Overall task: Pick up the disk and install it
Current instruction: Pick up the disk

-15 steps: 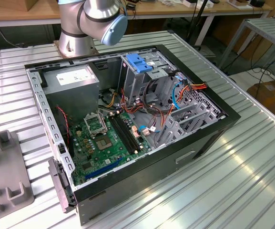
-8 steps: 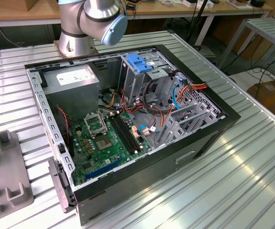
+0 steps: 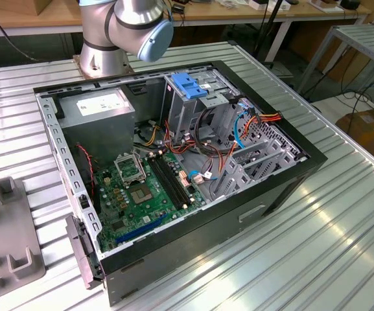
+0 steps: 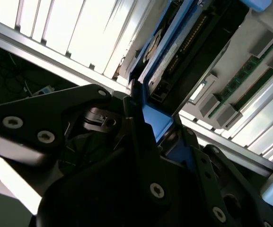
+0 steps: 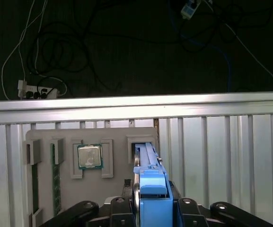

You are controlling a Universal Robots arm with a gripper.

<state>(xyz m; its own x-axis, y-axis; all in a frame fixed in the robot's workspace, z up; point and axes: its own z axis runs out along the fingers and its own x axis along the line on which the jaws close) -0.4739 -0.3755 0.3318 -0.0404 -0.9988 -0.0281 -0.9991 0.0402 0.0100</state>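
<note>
The disk sits edge-on between the black fingers of the pincer, which is closed against its blue rails. In the first wrist view its thin edge faces the camera. Its long axis runs straight away from the pincer to an open pocket in the grey fixture tray. Whether the far end still rests in that pocket cannot be told. In the second wrist view a silver face, a blue rail and a row of connector pins of the disk show just past one finger. The tray also holds a CPU and green memory sticks in their own pockets. The tray lies on a ribbed aluminium table, beyond whose edge a dark floor carries loose cables and a power strip. In the exterior view an open computer case lies on its side on the table. The tray is at about eight o'clock from it and the robot arm at about eleven. Inside are a green motherboard, a grey power supply and a drive cage with a blue handle.
</note>
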